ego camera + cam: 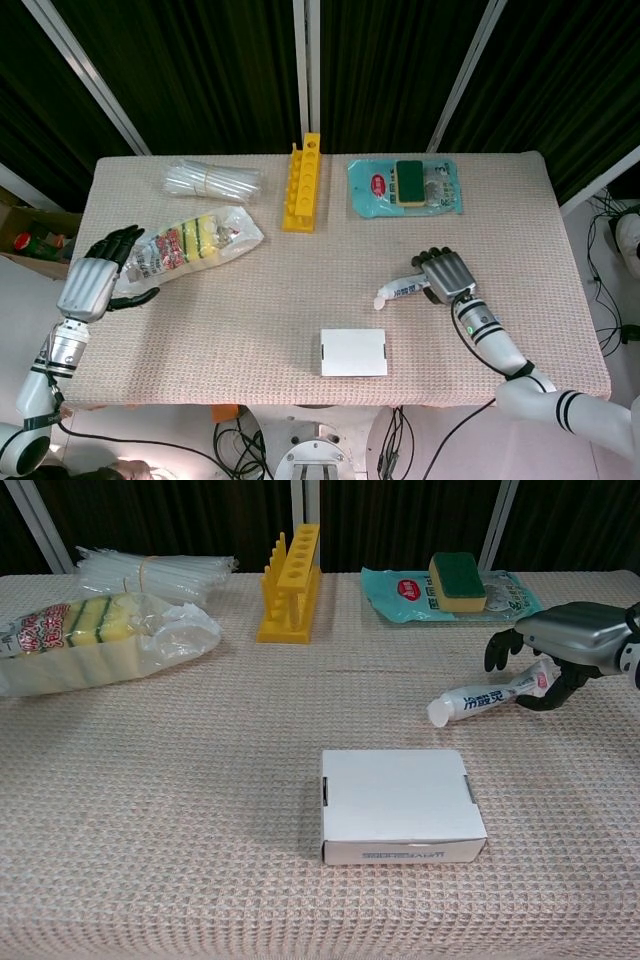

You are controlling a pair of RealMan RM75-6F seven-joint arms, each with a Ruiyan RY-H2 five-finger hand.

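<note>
Right hand (565, 645) — arched over toothpaste tube (490, 696) | cap pointing left

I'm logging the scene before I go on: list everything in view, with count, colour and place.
toothpaste tube: one, white, right side, under the right hand
box: one, white, front centre
rack: one, yellow, back centre
sponge pack: one, teal with a green sponge, back right
sponge bag: one, clear with yellow sponges, left
tube bundle: one, clear, back left
table: one, beige cloth
left hand: black fingers, at the sponge bag's end
right hand: silver, curled over the tube's tail
</note>
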